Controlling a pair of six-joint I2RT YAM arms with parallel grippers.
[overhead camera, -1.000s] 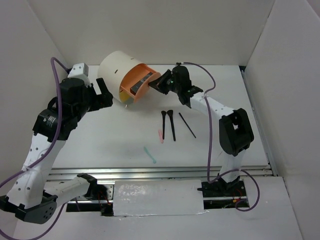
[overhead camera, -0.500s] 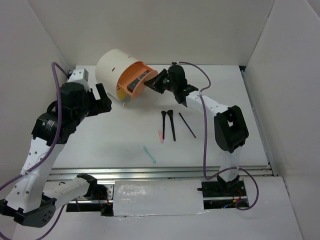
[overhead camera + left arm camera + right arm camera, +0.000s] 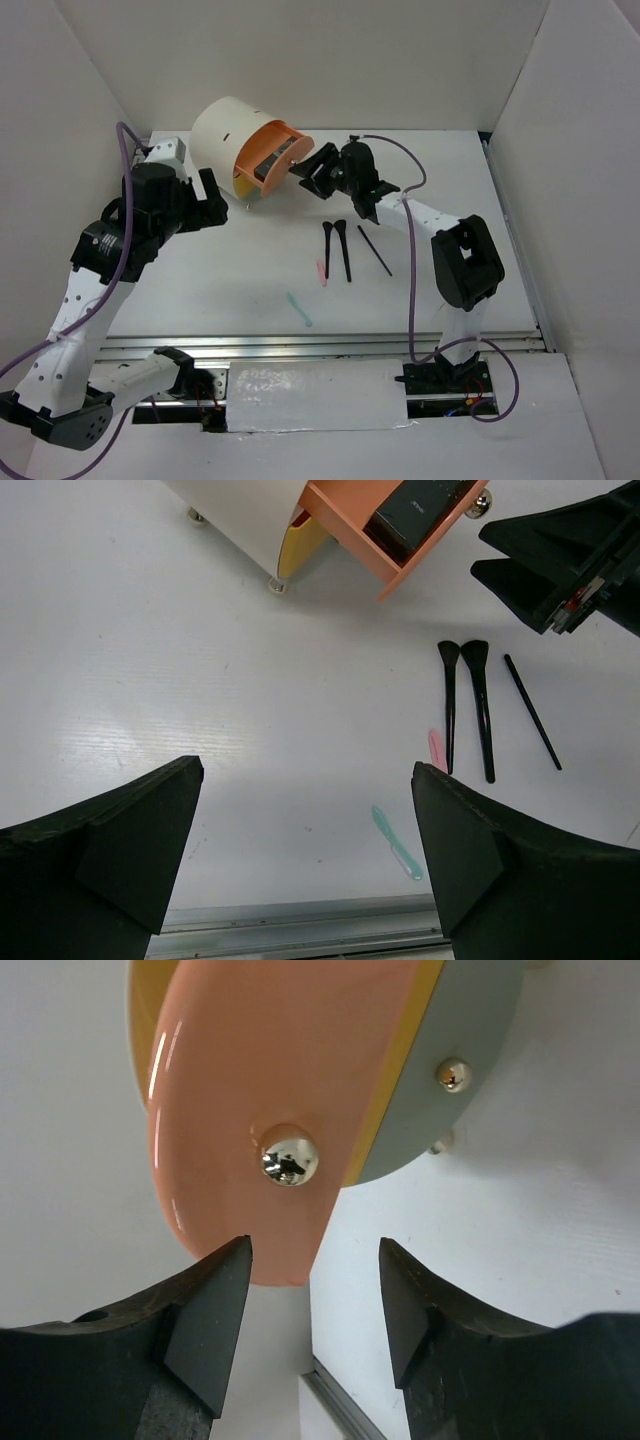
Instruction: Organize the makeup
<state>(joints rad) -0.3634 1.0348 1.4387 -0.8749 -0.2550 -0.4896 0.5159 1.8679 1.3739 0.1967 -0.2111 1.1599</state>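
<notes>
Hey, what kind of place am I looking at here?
Probably a lab robot test cell: white panel walls around a white table, two arms bolted at its near edge, makeup brushes laid out.

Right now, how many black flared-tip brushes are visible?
2. One black flared-tip brush lies beside the short pink stick; the other alongside, nearer the thin black stick.

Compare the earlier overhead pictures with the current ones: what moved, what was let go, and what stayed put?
The right tool, earlier shut at the knob of the drawer, has opened and let go. The box shifted slightly left and away. Unchanged: the drawer is open with the case inside; the brushes, black stick, pink stick and teal stick lie on the table; the left tool is open.
</notes>
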